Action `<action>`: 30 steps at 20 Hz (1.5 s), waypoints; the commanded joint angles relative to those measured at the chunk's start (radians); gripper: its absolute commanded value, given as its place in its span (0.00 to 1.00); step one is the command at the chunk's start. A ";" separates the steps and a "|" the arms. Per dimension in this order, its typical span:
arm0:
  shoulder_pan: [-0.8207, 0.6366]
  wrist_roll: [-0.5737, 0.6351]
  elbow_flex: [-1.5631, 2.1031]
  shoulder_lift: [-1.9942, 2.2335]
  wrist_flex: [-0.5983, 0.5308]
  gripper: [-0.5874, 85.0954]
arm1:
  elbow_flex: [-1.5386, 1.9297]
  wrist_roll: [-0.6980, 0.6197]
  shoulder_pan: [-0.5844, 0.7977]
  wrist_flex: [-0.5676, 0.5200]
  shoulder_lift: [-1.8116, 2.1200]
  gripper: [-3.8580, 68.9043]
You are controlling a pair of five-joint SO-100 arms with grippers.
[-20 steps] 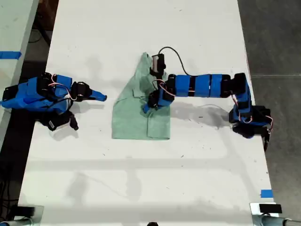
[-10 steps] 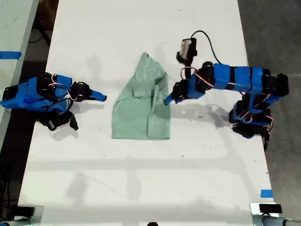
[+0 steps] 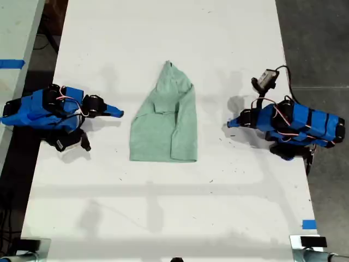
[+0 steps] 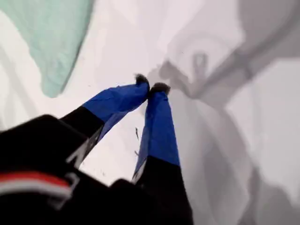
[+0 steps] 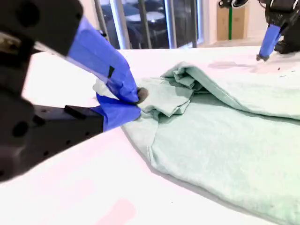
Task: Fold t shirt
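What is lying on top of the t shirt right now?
Nothing rests on the t shirt except its own folded layers. What those layers cover cannot be seen. Both sets of jaws are off the cloth.

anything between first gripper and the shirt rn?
Nothing: only bare table with a faint shadow between my first gripper and the t shirt. The exterior view shows it; the first wrist view agrees.

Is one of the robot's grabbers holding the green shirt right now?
No: in the exterior view the t shirt lies alone on the table, with my first gripper and my second gripper both off the cloth.
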 commanded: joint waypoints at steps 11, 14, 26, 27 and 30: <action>-0.014 -0.008 0.005 0.006 0.000 0.00 | 0.046 0.130 -0.041 0.064 0.048 0.07; -0.012 -0.008 0.005 0.006 0.000 0.00 | 0.054 0.152 -0.048 0.063 0.048 0.08; -0.012 -0.008 0.005 0.006 0.000 0.00 | 0.057 0.164 -0.055 0.064 0.048 0.08; -0.012 -0.008 0.005 0.006 0.000 0.00 | 0.057 0.164 -0.055 0.064 0.048 0.08; -0.012 -0.008 0.005 0.006 0.000 0.00 | 0.057 0.164 -0.055 0.064 0.048 0.08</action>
